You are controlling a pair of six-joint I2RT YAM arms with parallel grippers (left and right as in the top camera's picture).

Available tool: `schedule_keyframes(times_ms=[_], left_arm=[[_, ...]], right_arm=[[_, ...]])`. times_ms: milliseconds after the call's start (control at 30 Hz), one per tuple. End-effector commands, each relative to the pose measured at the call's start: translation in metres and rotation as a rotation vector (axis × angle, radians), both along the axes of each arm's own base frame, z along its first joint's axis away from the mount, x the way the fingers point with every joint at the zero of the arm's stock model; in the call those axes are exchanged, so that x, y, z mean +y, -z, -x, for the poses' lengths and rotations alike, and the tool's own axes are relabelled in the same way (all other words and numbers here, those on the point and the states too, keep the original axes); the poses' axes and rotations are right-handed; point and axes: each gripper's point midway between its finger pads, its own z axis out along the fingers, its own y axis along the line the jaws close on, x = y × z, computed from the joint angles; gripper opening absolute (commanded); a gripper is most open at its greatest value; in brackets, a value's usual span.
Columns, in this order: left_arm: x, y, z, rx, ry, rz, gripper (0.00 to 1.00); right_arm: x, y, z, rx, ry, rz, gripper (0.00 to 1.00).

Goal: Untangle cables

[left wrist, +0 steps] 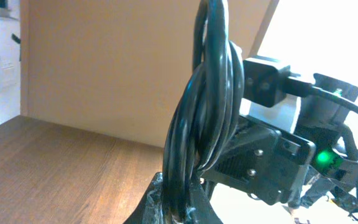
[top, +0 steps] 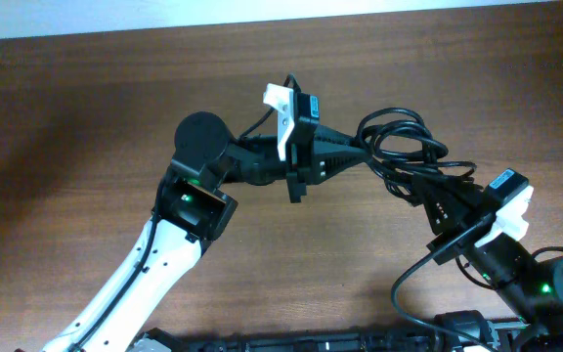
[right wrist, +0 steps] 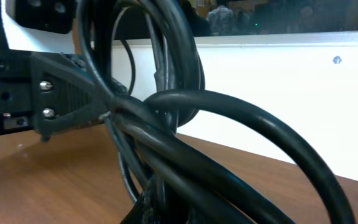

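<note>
Wood table [top: 86, 117], cables [top: 399, 147] bunched up w/ loops right of center, strung btw both arms. Left gripper [top: 363, 156] pinched tight on the bundle, right gripper [top: 426, 188] clamped on it too, from the opposite side.

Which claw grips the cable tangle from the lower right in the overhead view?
The right claw, coming up from that corner; the left claw clamps the cables from the left.
</note>
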Motion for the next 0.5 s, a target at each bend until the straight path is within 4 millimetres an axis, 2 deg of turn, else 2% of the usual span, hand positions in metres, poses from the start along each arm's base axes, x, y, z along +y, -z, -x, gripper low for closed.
schedule_keyframes(times_ms=[0, 167, 333, 467], left_arm=[[0.009, -0.014, 0.009, -0.069, 0.038, 0.019, 0.00], [0.026, -0.018, 0.009, -0.142, 0.076, 0.025, 0.00], [0.042, -0.024, 0.016, -0.255, 0.128, 0.033, 0.00], [0.048, -0.024, 0.009, -0.261, 0.102, 0.032, 0.00]], right_arm=[[-0.012, 0.003, -0.007, 0.014, 0.084, 0.002, 0.05], [-0.024, 0.012, -0.012, 0.053, 0.161, 0.005, 0.05], [-0.024, 0.013, -0.012, 0.055, 0.161, 0.006, 0.04], [-0.024, 0.013, -0.012, 0.055, 0.161, 0.005, 0.04]])
